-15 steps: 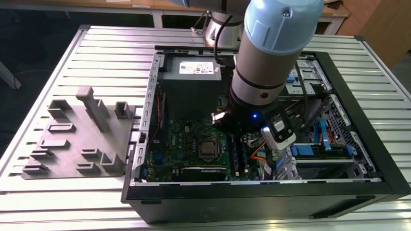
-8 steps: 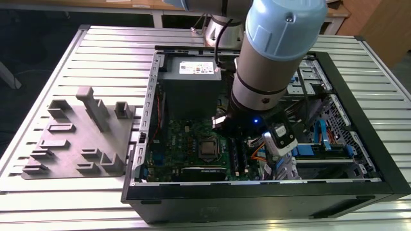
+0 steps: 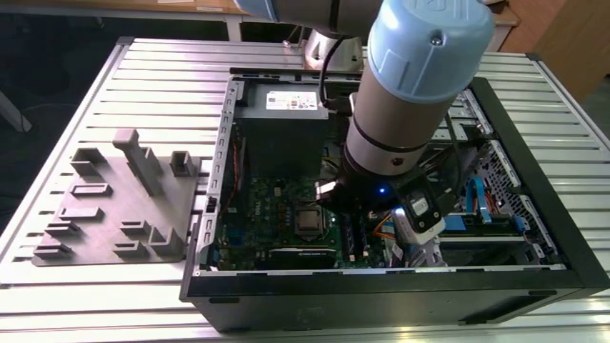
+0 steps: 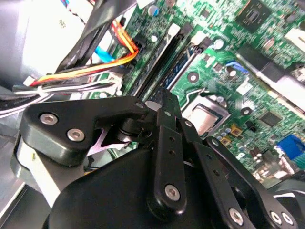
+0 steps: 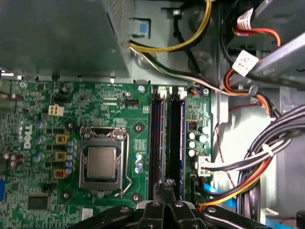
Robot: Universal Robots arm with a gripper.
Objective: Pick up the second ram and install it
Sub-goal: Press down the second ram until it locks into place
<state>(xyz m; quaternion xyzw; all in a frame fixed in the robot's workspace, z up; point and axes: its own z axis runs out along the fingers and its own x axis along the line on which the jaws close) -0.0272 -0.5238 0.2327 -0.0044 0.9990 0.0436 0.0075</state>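
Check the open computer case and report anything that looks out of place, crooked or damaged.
Nothing stands out. In the first wrist view both memory slots run straight and parallel beside the processor socket, with the gripper directly over their near end. The cables are loose but lie off the motherboard. No damage shows.

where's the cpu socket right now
In the first wrist view the CPU socket sits on the green motherboard, beside the two long memory slots. In the exterior view it lies low in the open case, on the exterior view's left of the arm.
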